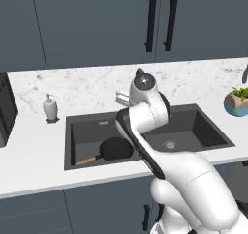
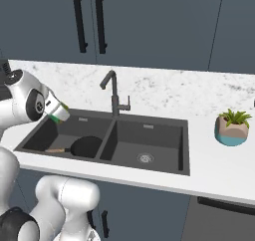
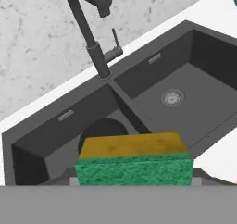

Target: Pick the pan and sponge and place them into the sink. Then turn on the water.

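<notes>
My gripper (image 2: 59,112) hangs over the left basin of the dark grey sink (image 2: 149,181), shut on the sponge (image 3: 134,165). The sponge is green with a yellow layer and sits low in the hand view; a green edge of the sponge (image 2: 53,117) shows at the fingers. The black pan (image 1: 116,149) lies flat on the left basin's floor, its wooden handle (image 1: 87,159) pointing to the front left. The pan (image 3: 102,128) sits right below the sponge. The faucet (image 2: 114,93) stands behind the divider; no water shows at it.
A white soap dispenser (image 1: 50,107) stands on the counter left of the sink. A potted plant (image 2: 232,128) sits on the counter to the right. A black appliance (image 1: 6,109) is at the far left. The right basin (image 2: 145,158) holds just its drain.
</notes>
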